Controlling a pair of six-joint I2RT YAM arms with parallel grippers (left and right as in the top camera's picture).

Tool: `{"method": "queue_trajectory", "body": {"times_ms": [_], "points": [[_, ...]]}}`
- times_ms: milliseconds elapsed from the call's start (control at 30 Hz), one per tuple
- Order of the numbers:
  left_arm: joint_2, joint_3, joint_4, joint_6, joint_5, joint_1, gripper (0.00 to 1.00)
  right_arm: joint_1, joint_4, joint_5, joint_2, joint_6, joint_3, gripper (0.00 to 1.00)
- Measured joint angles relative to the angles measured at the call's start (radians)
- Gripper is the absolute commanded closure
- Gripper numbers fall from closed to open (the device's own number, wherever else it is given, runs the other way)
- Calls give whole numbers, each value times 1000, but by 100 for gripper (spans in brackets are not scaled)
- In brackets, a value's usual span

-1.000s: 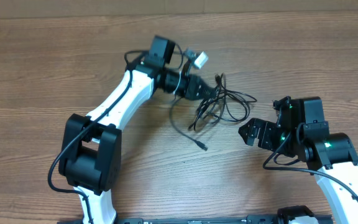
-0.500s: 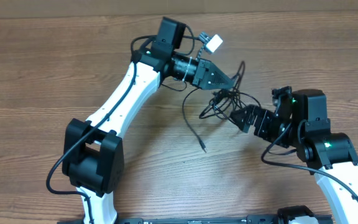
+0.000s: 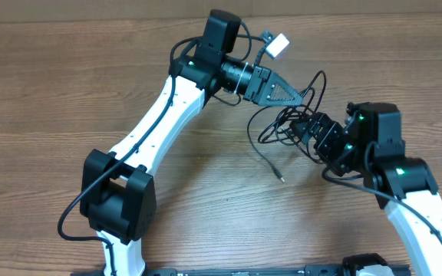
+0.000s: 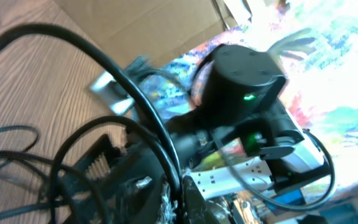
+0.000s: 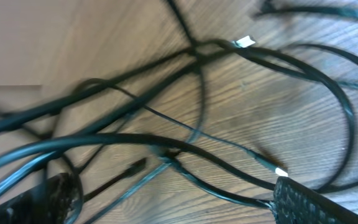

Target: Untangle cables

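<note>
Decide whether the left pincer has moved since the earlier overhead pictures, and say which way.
Yes. The left pincer has swung right and slightly nearer the table's far edge, with the cables following it.

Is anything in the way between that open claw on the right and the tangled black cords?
Nothing visible. The right gripper is open right at the cables, with strands lying between its fingers.

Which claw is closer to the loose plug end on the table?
Right. The right gripper is just beyond the plug end, among the cables; the left gripper is farther back, gripping them.
</note>
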Motion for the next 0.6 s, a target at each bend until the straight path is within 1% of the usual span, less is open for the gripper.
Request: {"method": "queue_trajectory", "body": {"times_ms": [133,200,367,467,600], "points": [[0,0,131,-106,4,-19,96,0,-8,8,81,-2,0,0],[0,0,219,-178,6,-31,96,0,-19,24,120,-2,0,0],[0,0,492,-394,30,-38,96,0,-80,101,184,-4,2,0],[0,-4,711,-555,43,-34,96,0,-117,147,190,-8,6,0],[0,-5,1081,-811,75,-11,96,4,-164,217,190,-15,14,0]]}}
